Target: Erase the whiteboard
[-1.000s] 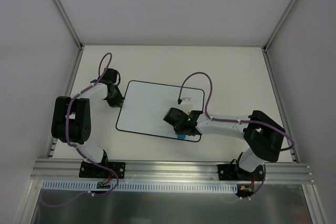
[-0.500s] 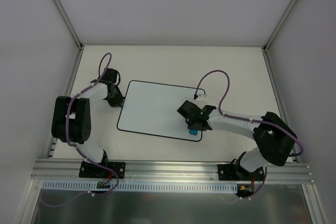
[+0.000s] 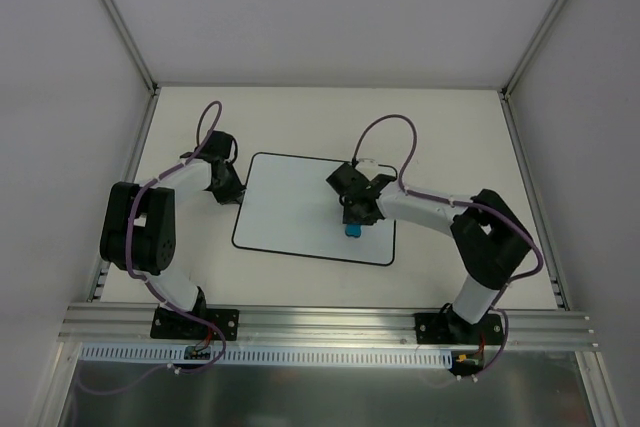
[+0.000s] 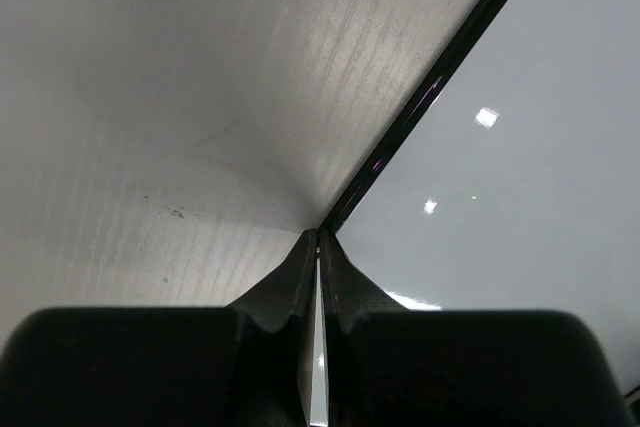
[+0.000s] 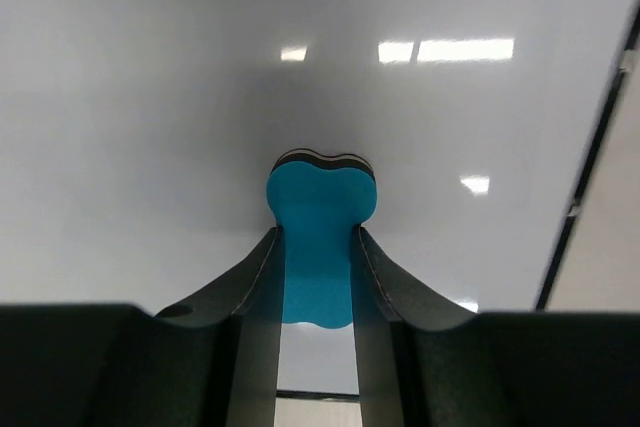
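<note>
L gripper (image 3: 232, 190) at left edge of whiteboard (image 3: 290, 212), jaws all but closed, tips on its black border, nothing seen held. Board flat mid table (image 3: 450, 137). R gripper (image 3: 352, 219) clamps blue eraser (image 3: 353, 232), pressed on board's right part.

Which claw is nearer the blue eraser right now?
Right. The right claw is clamped on the eraser over the whiteboard; the left claw sits shut at the board's left edge, well away from it.
</note>
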You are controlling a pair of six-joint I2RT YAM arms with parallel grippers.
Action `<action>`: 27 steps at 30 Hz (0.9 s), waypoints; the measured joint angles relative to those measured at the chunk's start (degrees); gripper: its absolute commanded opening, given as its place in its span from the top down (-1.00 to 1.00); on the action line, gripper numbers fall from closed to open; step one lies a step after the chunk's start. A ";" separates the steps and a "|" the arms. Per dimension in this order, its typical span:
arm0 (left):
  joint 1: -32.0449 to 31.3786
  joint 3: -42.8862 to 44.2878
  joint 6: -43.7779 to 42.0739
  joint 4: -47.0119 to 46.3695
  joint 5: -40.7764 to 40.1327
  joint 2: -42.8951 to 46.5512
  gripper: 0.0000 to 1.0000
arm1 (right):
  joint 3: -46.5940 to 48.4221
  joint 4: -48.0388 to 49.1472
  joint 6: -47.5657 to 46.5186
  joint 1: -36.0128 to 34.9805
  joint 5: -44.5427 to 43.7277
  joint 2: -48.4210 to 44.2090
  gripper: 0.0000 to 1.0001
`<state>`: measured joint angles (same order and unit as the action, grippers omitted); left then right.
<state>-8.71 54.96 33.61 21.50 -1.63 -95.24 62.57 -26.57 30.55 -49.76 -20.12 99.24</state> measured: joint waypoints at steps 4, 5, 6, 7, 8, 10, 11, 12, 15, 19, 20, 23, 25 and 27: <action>-0.26 0.00 0.28 -0.02 0.22 0.00 1.00 | -2.36 -0.85 -2.49 8.46 -0.11 -2.64 1.00; -0.26 0.00 0.33 -0.02 0.26 0.00 1.00 | -2.95 -1.33 -3.19 10.60 -0.13 -3.65 0.99; -0.26 0.00 0.35 -0.02 0.28 0.00 1.00 | -3.34 -1.66 -3.87 12.50 -0.15 -4.59 0.99; -0.26 0.00 0.35 -0.02 0.28 0.00 1.00 | -3.56 -2.27 -4.68 14.93 -0.15 -5.84 0.99; -0.26 -0.02 0.35 -0.02 0.28 0.00 1.00 | -3.61 -2.56 -5.55 17.40 -0.09 -7.10 0.99; -0.26 -0.02 0.33 -0.02 0.28 0.00 1.00 | -3.56 -2.64 -7.26 22.32 0.13 -9.35 0.99; -0.26 -0.02 0.33 -0.02 0.31 0.00 1.00 | -3.39 -2.71 -8.13 25.27 0.57 -10.23 0.99; -0.26 -0.02 0.33 -0.02 0.28 0.00 1.00 | -2.91 -2.82 -8.90 28.48 0.98 -10.69 0.99; -0.26 -0.02 0.33 -0.02 0.31 0.00 1.00 | -0.63 -2.80 -10.62 37.27 1.86 -10.14 0.98; -0.26 -0.02 0.33 -0.02 0.31 0.00 1.00 | 2.93 -2.78 -11.78 43.63 3.06 -6.32 0.94; -0.26 -0.02 0.33 -0.02 0.33 0.00 1.00 | 3.87 -2.73 -11.96 44.30 3.58 -4.61 0.91; -0.24 -0.02 0.31 -0.02 0.33 0.02 1.00 | 5.57 -2.40 -12.26 45.55 5.51 0.74 0.78; -0.26 -0.02 0.31 -0.02 0.33 0.07 0.96 | 5.68 -2.54 -12.41 45.92 6.69 3.93 0.71; -0.26 -0.04 0.28 -0.02 0.33 0.11 0.86 | 6.43 -3.06 -12.57 45.94 7.17 5.03 0.57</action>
<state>-8.97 54.92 33.89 21.47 -1.30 -95.13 68.99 -29.63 17.98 -3.81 -12.95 104.27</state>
